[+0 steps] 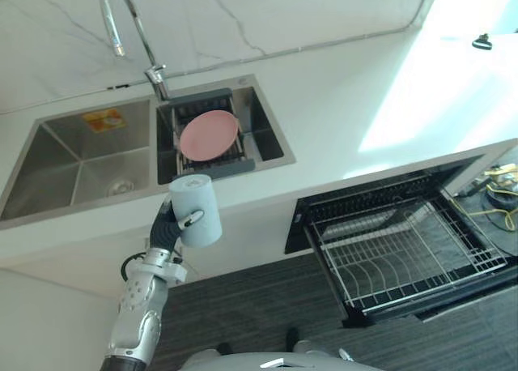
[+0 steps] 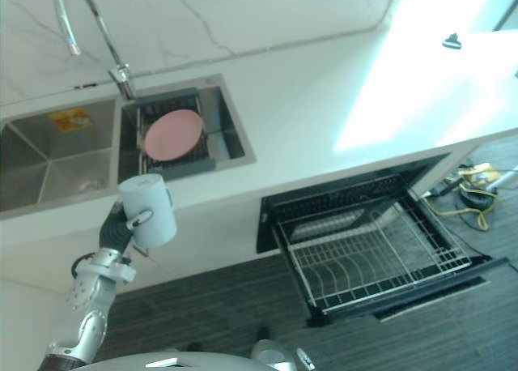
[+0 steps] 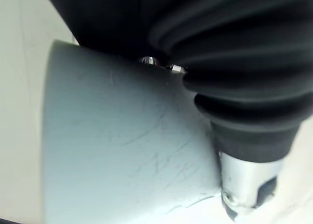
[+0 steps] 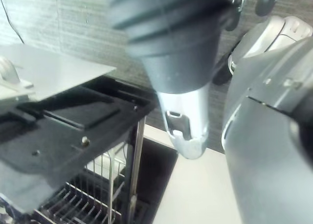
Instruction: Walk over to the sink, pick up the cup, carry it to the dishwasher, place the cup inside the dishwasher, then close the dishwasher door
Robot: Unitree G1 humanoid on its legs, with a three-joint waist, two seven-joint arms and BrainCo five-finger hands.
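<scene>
Head stereo pair downward over sink (image 1: 57,152) and dishwasher (image 1: 388,306); wrist cameras close-up

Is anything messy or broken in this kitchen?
Nothing looks spilled or broken. The left hand grips the cup, slightly tilted, in front of the sink. The one untidy spot is a tangle of yellow cable on the floor beside the open dishwasher.
</scene>
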